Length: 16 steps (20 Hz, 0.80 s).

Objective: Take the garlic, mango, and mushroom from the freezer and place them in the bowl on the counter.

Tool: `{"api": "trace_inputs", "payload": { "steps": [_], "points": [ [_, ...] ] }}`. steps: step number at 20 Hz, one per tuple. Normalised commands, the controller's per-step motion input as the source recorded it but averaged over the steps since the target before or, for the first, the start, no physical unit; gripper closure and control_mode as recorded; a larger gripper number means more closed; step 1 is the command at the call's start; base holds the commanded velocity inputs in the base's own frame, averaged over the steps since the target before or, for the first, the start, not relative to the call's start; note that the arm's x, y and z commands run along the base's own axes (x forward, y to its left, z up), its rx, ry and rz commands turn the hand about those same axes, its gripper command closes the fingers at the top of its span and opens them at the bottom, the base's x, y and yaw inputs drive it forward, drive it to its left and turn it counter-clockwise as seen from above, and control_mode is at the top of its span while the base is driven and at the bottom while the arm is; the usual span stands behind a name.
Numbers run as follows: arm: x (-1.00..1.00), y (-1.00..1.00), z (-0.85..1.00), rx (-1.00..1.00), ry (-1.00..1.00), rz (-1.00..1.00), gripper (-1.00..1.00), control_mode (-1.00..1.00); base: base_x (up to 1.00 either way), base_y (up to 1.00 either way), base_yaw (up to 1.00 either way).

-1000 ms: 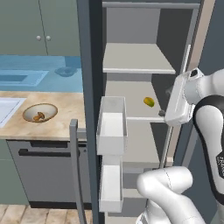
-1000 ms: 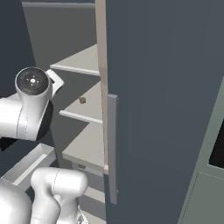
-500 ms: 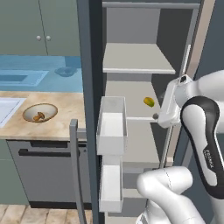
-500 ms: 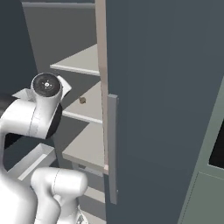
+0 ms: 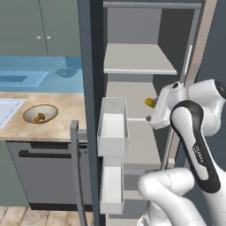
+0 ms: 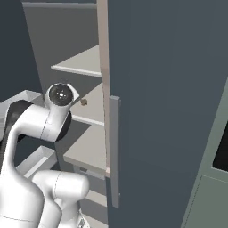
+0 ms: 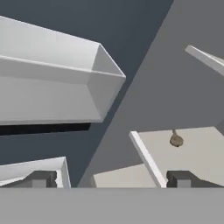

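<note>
Yellow-green and smooth, the mango [image 5: 150, 103] lies on the freezer's [image 5: 145, 66] middle shelf at centre right of the left base view, partly hidden by the arm; it looks light, firm and slippery, so pinching across its narrow middle seems safest. The gripper [image 7: 109, 179] is spread wide and empty. Left of centre, the bowl [image 5: 40, 113] on the counter [image 5: 66, 119] already holds a small brown item, probably the mushroom. The white door bins [image 5: 113, 128] look empty.
</note>
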Motion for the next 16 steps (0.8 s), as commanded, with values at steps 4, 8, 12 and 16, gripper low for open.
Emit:
{"api": "trace_inputs", "payload": {
  "steps": [4,8,12,16],
  "points": [
    [0.56,0.05,-0.22,0.10,0.00,0.00,-1.00,-1.00,0.00,0.00,0.00],
    [0.56,0.13,-0.18,0.09,0.00,0.01,-1.00,-1.00,0.00,0.00,0.00],
    [0.40,0.01,-0.06,0.01,-0.01,0.00,-1.00,-1.00,0.00,0.00,0.00],
    [0.22,0.12,0.00,0.00,0.00,0.00,-1.00,-1.00,0.00,0.00,0.00]
  ]
}}
